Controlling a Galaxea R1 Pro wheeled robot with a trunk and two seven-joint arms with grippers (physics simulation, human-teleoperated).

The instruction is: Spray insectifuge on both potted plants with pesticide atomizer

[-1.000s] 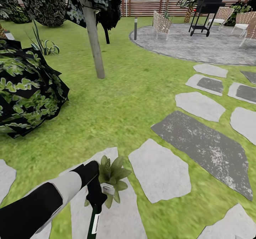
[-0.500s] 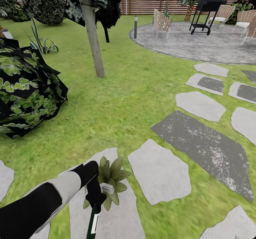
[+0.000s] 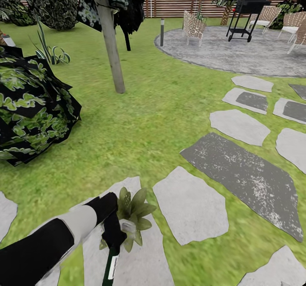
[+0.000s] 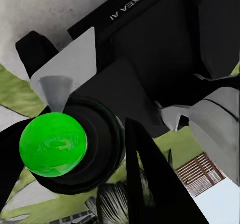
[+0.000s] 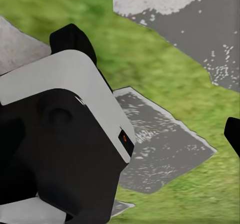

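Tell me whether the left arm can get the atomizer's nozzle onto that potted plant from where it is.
Probably yes. The left gripper holds the pesticide atomizer right against the potted plant on its stepping stone, with nothing between them.

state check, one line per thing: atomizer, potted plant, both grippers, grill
pesticide atomizer: held in the left gripper, off the ground, trigger head toward the plant.
potted plant: upright on a pale stepping stone, right by the atomizer's head.
left gripper: shut on the atomizer.
right gripper: open, nothing between the fingers.
grill: lid closed, standing on the paving.
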